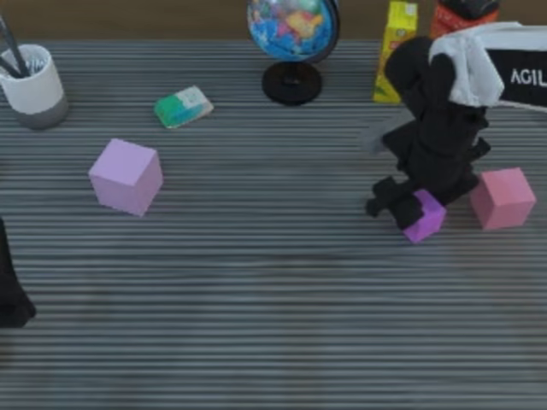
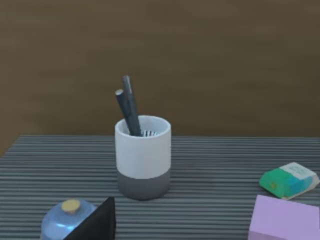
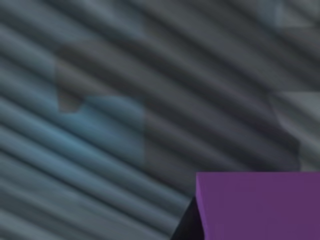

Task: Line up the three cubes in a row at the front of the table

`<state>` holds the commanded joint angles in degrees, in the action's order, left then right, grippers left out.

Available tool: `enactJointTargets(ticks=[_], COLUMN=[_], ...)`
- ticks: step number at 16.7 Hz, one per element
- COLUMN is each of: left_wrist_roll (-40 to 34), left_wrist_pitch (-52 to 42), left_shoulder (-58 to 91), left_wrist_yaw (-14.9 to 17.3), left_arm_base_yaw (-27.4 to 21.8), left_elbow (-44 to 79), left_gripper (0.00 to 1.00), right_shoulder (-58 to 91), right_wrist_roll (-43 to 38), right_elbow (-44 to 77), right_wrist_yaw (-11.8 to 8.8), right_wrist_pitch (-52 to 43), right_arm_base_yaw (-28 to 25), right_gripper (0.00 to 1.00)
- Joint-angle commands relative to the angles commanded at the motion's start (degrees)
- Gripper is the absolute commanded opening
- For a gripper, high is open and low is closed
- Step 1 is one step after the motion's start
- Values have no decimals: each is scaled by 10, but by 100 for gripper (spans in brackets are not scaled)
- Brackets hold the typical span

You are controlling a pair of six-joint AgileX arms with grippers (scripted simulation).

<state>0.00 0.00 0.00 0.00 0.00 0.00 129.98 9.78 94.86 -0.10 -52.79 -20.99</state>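
Purple cube [image 1: 425, 216], beside the pink cube [image 1: 502, 197], sits clenched in my right tool [image 1: 400, 205]; next, I judge, carrying it to the worktop's [image 1: 273, 325] front.

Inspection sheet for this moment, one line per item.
Surface: striped table, brown strip at far edge.
Job's things: lilac cube left; pink cube right; purple cube beside it; not in a row.
Clutter: eraser block, pen cup, globe, yellow carton, bell.
Grippers: right hand at the purple cube, grip unclear; left arm parked at left edge.
Cables: nothing seen.
Surroundings: brown wall.
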Motion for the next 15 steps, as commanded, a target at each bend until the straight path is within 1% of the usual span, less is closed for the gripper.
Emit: enactJointTargets(ticks=[5, 12, 15], left_wrist_roll=[0, 0, 0], left_wrist_pitch=[0, 0, 0], left_shoulder=[0, 0, 0], left_wrist_yaw=[0, 0, 0], left_arm_base_yaw=[0, 0, 0], left_elbow=[0, 0, 0], left_gripper=[100, 100, 100], right_shoulder=[-36, -42, -68], right_wrist_roll=[0, -8, -65], right_elbow=[60, 60, 29], right_wrist_yaw=[0, 0, 2], right_wrist_pitch=[-102, -107, -102], right_arm_base_yaw=[-3, -5, -31], right_gripper=[0, 0, 0])
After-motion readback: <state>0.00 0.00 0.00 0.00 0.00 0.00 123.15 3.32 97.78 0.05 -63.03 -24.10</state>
